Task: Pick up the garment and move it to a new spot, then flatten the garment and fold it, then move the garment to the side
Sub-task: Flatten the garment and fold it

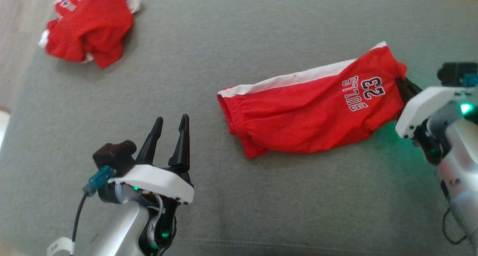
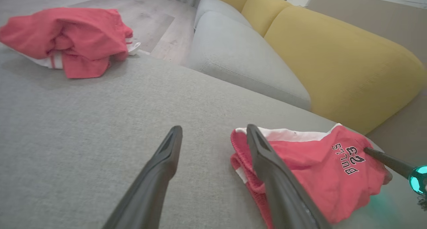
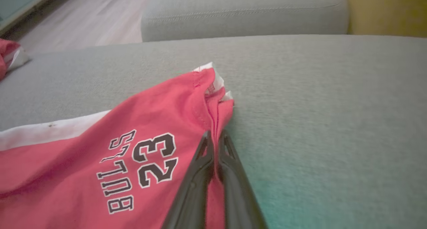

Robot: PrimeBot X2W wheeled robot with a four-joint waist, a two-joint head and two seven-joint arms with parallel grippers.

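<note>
While the grey sofa cushion [image 1: 261, 24] carries everything, your red Bulls shorts [image 1: 306, 118] lie across its middle, long axis left to right. A crumpled red garment [image 1: 89, 28] sits well apart, far left. The right gripper [image 3: 215, 134] is nearer, fingers clenched on the leg hem. The left gripper [image 1: 171, 118] stands released near the waistband end.

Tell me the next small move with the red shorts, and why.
Probably ease the hem left toward the waistband with the right end effector. The right end effector is shut on the hem of the red shorts, while the left one stands open, apart from the cloth; bringing the hem over should fold the garment.
</note>
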